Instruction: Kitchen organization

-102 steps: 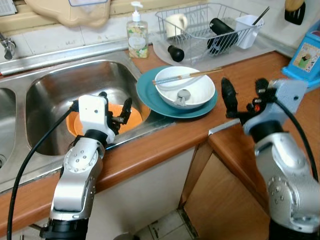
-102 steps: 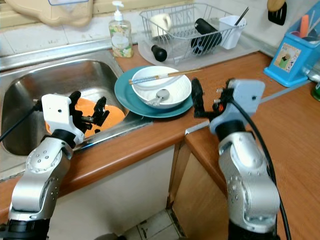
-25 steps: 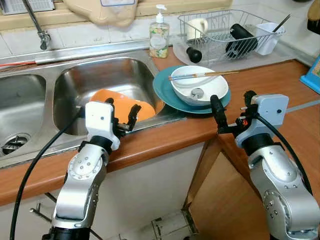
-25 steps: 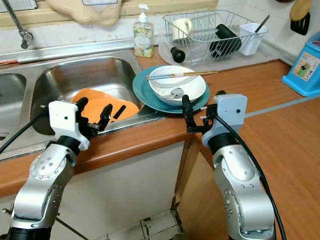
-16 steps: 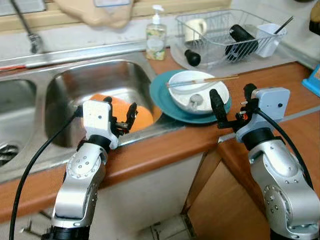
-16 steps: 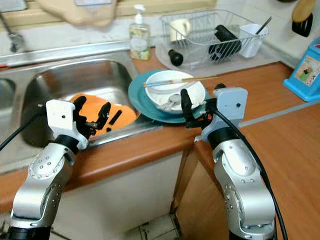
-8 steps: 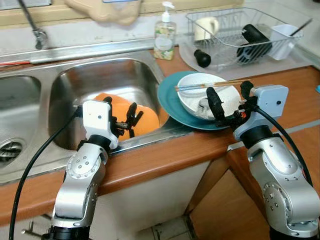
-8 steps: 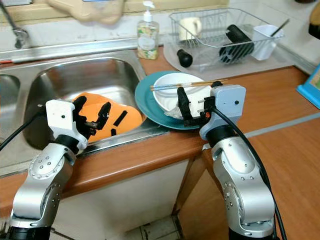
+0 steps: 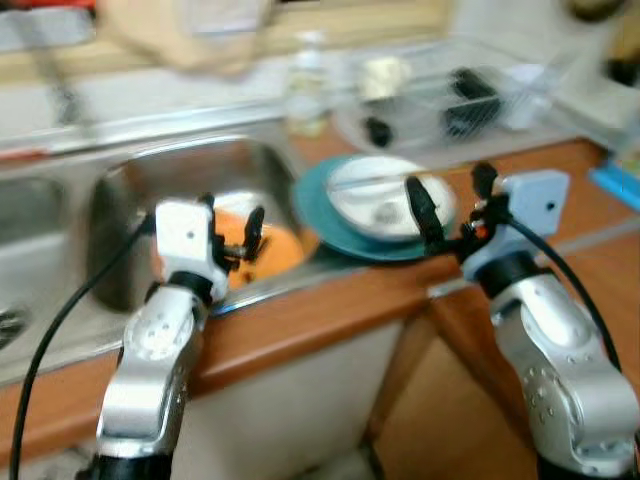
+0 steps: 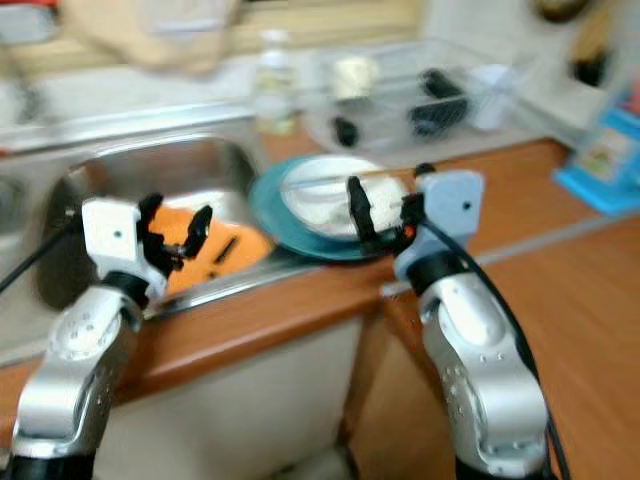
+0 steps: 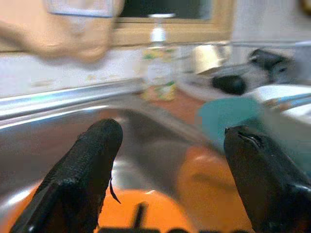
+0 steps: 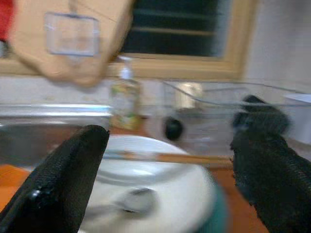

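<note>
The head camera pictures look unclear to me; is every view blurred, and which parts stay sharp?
Left eye view: motion blur everywhere, so the dish rack and soap bottle smear. Right eye view: the same smear; the white bowl is soft. Left wrist view: the left end effector is fairly sharp, the background streaked. Right wrist view: the right end effector and all beyond are soft.

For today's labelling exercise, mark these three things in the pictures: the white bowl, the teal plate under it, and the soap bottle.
white bowl [image 9: 385,200], left eye view, on its inner surface.
teal plate [image 9: 318,205], left eye view, on its bare left rim.
soap bottle [image 12: 125,103], right wrist view, on its body.
</note>
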`<state>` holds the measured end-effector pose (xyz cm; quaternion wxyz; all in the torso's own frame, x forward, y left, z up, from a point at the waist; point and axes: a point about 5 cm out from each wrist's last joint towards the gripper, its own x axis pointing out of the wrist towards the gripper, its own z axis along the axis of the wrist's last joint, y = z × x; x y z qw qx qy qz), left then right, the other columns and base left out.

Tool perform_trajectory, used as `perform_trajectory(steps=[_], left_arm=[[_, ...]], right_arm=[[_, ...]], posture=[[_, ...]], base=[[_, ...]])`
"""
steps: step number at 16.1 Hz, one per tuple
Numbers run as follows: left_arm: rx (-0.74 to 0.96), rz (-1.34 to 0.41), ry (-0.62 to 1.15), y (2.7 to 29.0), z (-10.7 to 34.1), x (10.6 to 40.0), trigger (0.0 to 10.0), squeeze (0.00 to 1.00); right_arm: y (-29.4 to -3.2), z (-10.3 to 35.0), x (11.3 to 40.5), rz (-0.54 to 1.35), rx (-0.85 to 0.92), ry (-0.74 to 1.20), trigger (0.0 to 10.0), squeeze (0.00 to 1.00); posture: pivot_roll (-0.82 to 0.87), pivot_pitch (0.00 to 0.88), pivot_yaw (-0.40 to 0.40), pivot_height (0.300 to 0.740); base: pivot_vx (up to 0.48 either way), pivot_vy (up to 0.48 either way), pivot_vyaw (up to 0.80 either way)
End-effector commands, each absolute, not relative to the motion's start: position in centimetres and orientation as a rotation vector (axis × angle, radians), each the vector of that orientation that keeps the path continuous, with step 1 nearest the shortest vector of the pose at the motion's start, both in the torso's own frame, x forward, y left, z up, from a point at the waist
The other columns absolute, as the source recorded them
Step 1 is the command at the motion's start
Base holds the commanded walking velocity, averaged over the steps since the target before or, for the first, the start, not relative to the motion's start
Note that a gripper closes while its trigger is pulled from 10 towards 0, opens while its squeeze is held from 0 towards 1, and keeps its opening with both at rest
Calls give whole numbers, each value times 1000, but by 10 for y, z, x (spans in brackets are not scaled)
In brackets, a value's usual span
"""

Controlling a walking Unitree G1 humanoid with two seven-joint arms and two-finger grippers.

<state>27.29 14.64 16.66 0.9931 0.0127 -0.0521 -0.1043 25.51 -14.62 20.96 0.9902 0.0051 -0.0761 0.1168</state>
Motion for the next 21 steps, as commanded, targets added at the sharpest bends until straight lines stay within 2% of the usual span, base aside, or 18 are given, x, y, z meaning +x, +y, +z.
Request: perform_trajectory(steps=[1, 7, 11, 13, 21], left_arm=[[22, -221, -101, 146, 165, 272, 10000, 0], [19, -221, -101, 146, 165, 271, 10000, 0], [22, -230, -100, 146, 165, 272, 10000, 0], [23, -234, -101, 146, 166, 273, 10000, 0], [21, -231, -103, 147, 166, 273, 10000, 0]], right_arm=[[-143, 210, 256, 250, 5, -148, 10000, 0], [-141, 210, 256, 270, -5, -148, 10000, 0], [-141, 209, 255, 265, 0, -146, 10000, 0], [-140, 208, 255, 267, 5, -142, 10000, 0], [-138, 208, 255, 286, -14, -146, 10000, 0]], posture=[[-135, 0, 7, 740], [-135, 0, 12, 740], [-137, 0, 22, 740], [-136, 0, 25, 740], [-131, 0, 17, 740]], base=[[244, 0, 0], [242, 0, 0], [0, 0, 0], [0, 0, -800], [0, 0, 0]])
